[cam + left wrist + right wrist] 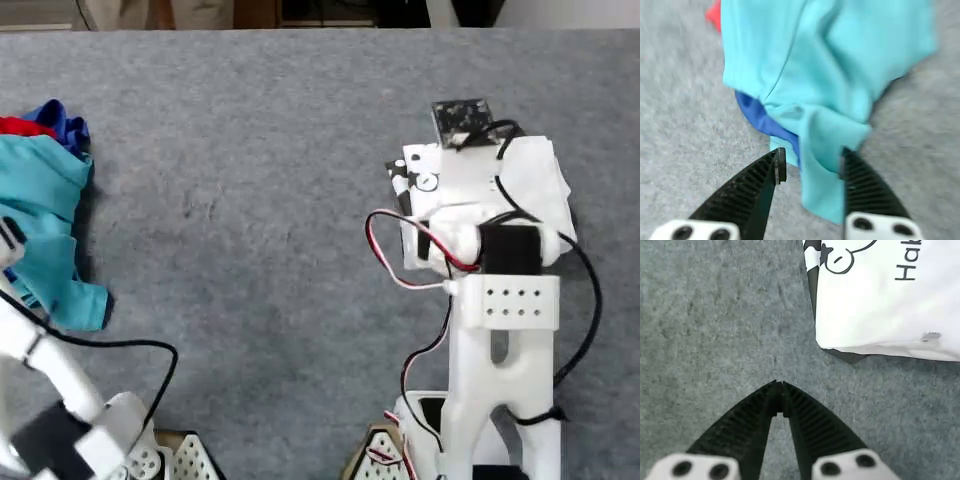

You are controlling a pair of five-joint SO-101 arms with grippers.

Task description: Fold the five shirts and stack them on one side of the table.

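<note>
Currently my left gripper is about half open and still opening, above a flap of the teal shirt and gripping nothing. That shirt tops a heap at the table's left edge, with a blue shirt under it and a red shirt behind.

Risk 1: the blue layer sits just beside the flap. The view is soft here, so I cannot tell whether it would come between the jaws. Closing on the flap may pinch both shirts and drag the heap.

Risk 2: a thin hold on the flap could slip on lifting.

My right gripper is closed and empty over bare table near the folded white shirt. A sweep that way could rumple its fold.
</note>
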